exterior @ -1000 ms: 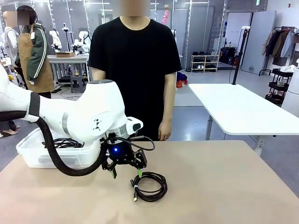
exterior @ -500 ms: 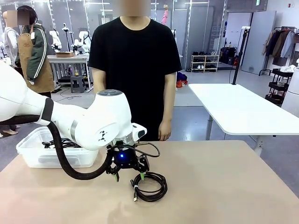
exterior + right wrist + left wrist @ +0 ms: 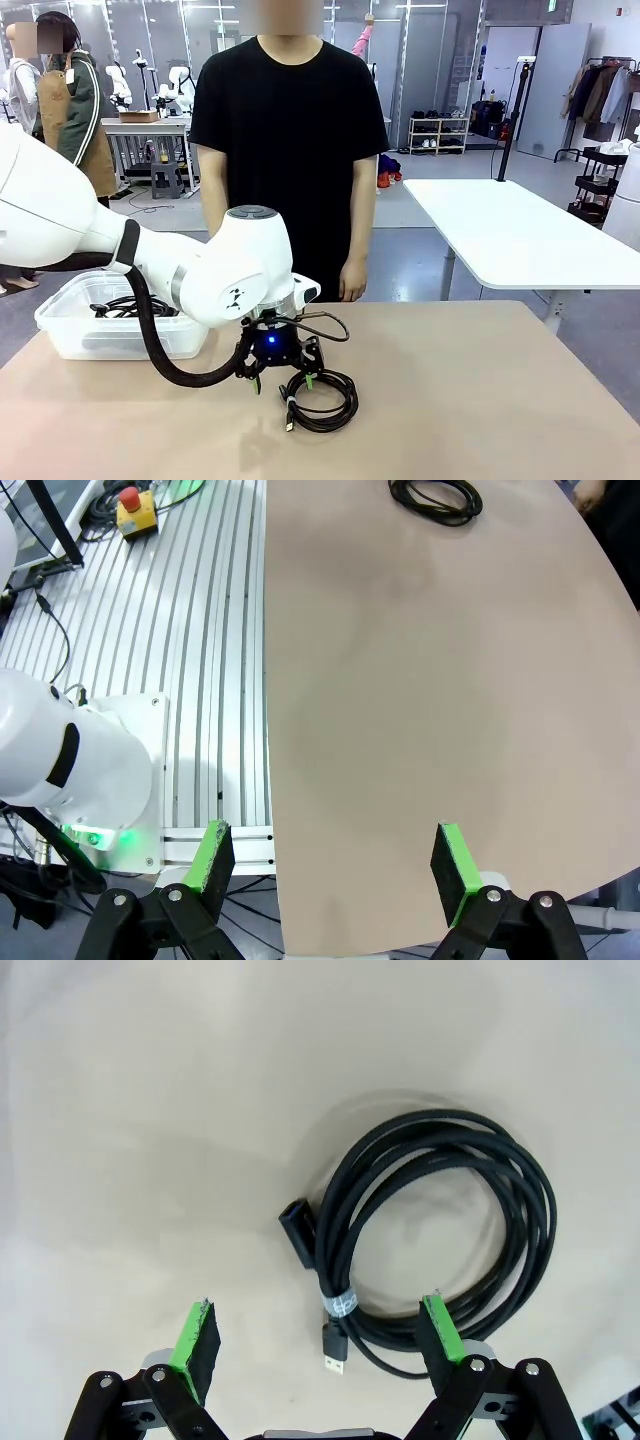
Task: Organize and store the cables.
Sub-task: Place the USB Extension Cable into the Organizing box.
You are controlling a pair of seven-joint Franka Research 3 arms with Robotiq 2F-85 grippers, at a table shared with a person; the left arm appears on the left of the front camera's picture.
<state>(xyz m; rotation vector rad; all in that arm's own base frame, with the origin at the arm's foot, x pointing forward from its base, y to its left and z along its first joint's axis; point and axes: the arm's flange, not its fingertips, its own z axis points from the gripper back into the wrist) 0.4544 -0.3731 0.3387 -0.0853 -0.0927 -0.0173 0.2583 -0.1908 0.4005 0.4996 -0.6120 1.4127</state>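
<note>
I see a black coiled cable (image 3: pixel 440 1230) with a pale band around it, lying on my plain beige desk (image 3: pixel 480 400). My left tool (image 3: pixel 320 1338) is black with bright green pads and shows a blue light in the front view. The arm (image 3: pixel 120 250) is white with a black hose. The bin (image 3: pixel 110 335) is translucent white, with black cords inside. The person's shirt (image 3: pixel 290 140) is black.

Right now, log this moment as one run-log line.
left gripper: open, above coiled cable | right gripper: open, over table edge | bin: holds cables
</note>
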